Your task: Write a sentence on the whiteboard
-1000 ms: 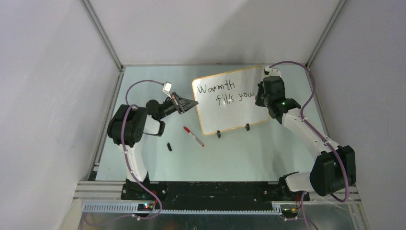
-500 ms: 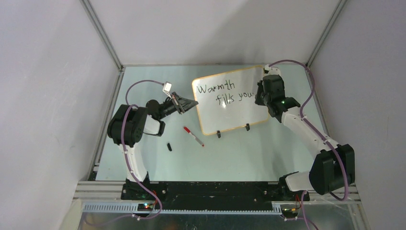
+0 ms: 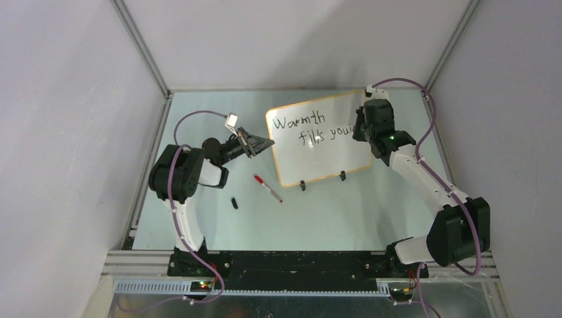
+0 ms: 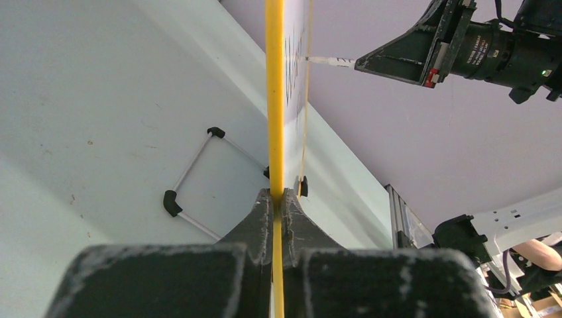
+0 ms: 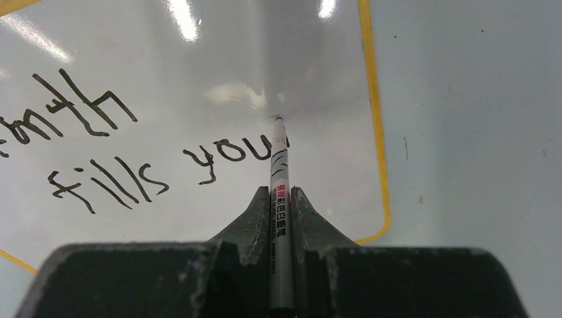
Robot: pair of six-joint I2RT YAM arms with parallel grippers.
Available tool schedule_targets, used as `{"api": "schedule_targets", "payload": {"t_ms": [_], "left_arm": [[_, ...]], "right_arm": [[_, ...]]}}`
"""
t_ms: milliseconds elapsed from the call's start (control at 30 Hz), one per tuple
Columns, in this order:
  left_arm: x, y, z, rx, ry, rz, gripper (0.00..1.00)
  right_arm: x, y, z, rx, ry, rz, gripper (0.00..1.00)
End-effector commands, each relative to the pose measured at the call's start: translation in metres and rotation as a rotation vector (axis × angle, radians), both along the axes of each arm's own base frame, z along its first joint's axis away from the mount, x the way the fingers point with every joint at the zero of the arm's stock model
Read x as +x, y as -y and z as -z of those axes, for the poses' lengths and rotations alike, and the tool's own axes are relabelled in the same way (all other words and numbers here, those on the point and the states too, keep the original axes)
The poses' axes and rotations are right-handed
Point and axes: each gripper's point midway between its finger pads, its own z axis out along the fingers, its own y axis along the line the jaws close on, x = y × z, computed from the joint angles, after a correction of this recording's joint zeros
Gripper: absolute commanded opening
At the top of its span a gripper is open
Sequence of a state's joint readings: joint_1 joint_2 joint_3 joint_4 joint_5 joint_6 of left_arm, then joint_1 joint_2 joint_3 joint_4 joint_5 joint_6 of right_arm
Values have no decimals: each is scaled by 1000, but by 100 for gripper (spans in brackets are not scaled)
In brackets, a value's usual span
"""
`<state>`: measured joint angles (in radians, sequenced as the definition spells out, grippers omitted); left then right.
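The whiteboard (image 3: 325, 156) stands at the centre of the top view, with the left gripper (image 4: 278, 196) pinching its left edge. The right gripper (image 5: 279, 193) clamps a marker (image 5: 278, 159) whose tip is just past "you" in the sentence (image 3: 311, 127). The step calls for light, even pressure and short strokes, leaving room below for "day".

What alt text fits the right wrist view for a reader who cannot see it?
The right end effector grips a thin marker, its tip on the glossy whiteboard just past the word "you" of the handwritten sentence. "fills you" sits below a partly cropped word; the board's orange frame runs down the right.
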<state>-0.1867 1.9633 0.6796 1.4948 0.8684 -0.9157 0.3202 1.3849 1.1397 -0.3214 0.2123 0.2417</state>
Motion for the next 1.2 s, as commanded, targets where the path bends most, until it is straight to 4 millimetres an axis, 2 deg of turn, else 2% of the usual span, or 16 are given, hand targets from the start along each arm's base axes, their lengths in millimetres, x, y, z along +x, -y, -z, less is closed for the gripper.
{"api": "schedule_targets", "payload": {"t_ms": [0, 200, 400, 700, 967, 1167], "left_arm": [[-9, 5, -15, 10, 94, 25, 0], [-9, 4, -15, 10, 94, 24, 0], [-9, 4, -15, 10, 94, 24, 0], [-9, 4, -15, 10, 94, 24, 0], [-9, 4, -16, 10, 96, 23, 0], [-10, 4, -15, 11, 94, 24, 0]], "right_arm": [[8, 1, -12, 1, 22, 10, 0], [-2, 5, 1, -1, -9, 21, 0], [-11, 6, 3, 9, -5, 20, 0], [-13, 5, 10, 3, -20, 18, 0], [-12, 6, 8, 3, -12, 18, 0], [-7, 5, -2, 8, 25, 15, 0]]}}
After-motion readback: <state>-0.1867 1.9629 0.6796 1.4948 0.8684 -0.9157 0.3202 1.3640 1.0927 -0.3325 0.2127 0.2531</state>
